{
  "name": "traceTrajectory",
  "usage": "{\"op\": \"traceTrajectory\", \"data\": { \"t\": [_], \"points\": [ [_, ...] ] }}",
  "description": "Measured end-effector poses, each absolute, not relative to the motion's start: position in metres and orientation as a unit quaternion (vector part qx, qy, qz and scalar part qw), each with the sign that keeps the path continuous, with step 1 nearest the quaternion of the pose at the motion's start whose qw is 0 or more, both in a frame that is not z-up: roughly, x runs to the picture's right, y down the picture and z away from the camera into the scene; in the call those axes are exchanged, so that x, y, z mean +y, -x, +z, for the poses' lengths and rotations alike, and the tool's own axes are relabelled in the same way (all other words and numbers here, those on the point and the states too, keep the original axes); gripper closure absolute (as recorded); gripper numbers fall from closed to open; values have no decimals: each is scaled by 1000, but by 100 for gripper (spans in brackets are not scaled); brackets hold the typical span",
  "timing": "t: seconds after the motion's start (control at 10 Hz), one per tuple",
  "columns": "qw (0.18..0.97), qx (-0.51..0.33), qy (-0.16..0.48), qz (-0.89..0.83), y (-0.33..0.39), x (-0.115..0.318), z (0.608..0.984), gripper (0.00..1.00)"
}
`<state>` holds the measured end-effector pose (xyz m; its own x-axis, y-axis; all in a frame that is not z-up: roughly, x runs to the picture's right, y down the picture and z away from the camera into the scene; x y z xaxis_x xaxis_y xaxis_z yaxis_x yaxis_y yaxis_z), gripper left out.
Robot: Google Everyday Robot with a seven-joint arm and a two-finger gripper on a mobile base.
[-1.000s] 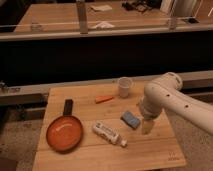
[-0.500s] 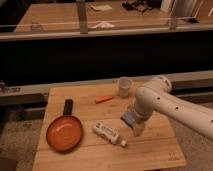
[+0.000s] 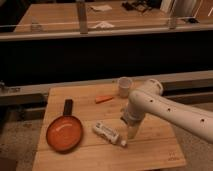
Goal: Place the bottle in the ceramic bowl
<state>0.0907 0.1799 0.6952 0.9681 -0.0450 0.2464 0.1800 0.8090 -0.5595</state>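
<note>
the small white cylindrical bottle with a printed label lies on its side on the wooden desk, about mid-desk toward the front edge. its long axis runs diagonally, with the base toward the back-left and the small white cap toward the front-right.

the end effector hangs from the white arm's downturned wrist, just beside that cap end and on its right in the picture. it points down at the desk, its fingers are spread open and it holds nothing. the bottle therefore lies to the picture's left of the end effector, with the cap as its nearest part. i cannot tell whether the fingertips touch the desk.

the shallow round orange-red ceramic bowl with a dark rim and a short black handle sits farther left, near the bottle's base but apart from it, and it is empty.

my judgement is that the coming move is a short shift left over the bottle's body, with the fingers turned across the diagonal axis. a round, lying bottle may roll if it is nudged from one side.
</note>
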Motion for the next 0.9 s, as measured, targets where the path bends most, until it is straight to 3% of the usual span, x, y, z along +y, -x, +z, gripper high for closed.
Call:
{"op": "traceTrajectory", "data": {
  "t": [0.9],
  "points": [
    [937,-142,313,-69,-57,203,716,20]
  ]
}}
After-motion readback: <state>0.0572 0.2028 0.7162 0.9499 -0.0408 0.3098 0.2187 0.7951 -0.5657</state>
